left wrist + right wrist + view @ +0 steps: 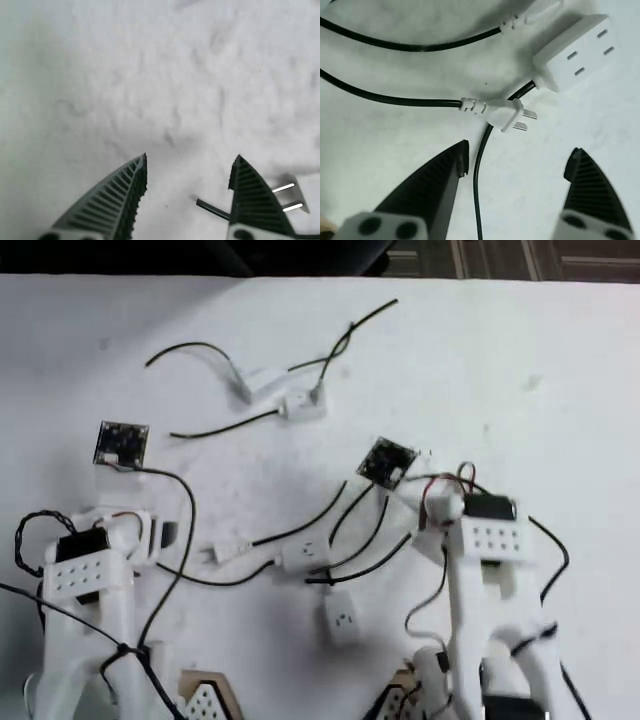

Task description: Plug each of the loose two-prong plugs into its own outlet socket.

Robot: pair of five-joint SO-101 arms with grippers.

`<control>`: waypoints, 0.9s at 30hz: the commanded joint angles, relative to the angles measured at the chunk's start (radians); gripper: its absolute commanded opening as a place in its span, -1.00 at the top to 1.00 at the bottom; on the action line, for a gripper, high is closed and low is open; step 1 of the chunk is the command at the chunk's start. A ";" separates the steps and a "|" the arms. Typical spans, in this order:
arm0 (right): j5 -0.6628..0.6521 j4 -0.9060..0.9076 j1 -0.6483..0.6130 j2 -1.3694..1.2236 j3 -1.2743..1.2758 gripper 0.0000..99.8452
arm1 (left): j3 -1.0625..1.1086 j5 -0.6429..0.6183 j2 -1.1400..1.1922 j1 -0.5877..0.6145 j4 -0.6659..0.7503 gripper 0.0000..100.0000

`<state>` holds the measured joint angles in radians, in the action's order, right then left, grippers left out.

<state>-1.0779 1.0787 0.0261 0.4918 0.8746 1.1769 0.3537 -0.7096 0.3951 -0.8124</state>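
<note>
The ribbed black left gripper (190, 160) and right gripper (520, 152) are held spread, empty; a white flat-pronged plug (507, 114) is seen lying on the table (370, 145) near a boxy white socket (577, 52).

From my end the non-task stuff is pretty sparse. Everything sits on a white table (520, 350), and up close in the left wrist view its surface looks kinda mottled and dimpled, not smooth. There's a faint grey smudge (533, 383) on it toward the far right side. Past the far edge I see a dark strip (200, 255), and next to that, on the right, a bit of tiled floor (500, 258). At the near edge two tan pieces (210, 678) poke in, can't tell what they are
</note>
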 commanded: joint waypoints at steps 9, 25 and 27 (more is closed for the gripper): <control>-0.035 -0.024 0.002 -0.328 -0.196 0.39 | -0.011 -0.005 -0.028 0.001 0.021 0.46; 0.000 -0.186 -0.039 -0.489 -0.204 0.76 | -0.011 -0.005 -0.028 0.001 0.021 0.46; 0.064 -0.139 -0.041 -0.443 -0.209 0.87 | -0.011 -0.005 -0.028 0.001 0.021 0.46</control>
<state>-1.0810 0.9114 0.0123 -0.0069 0.6905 1.1769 0.3537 -0.7096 0.3951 -0.8124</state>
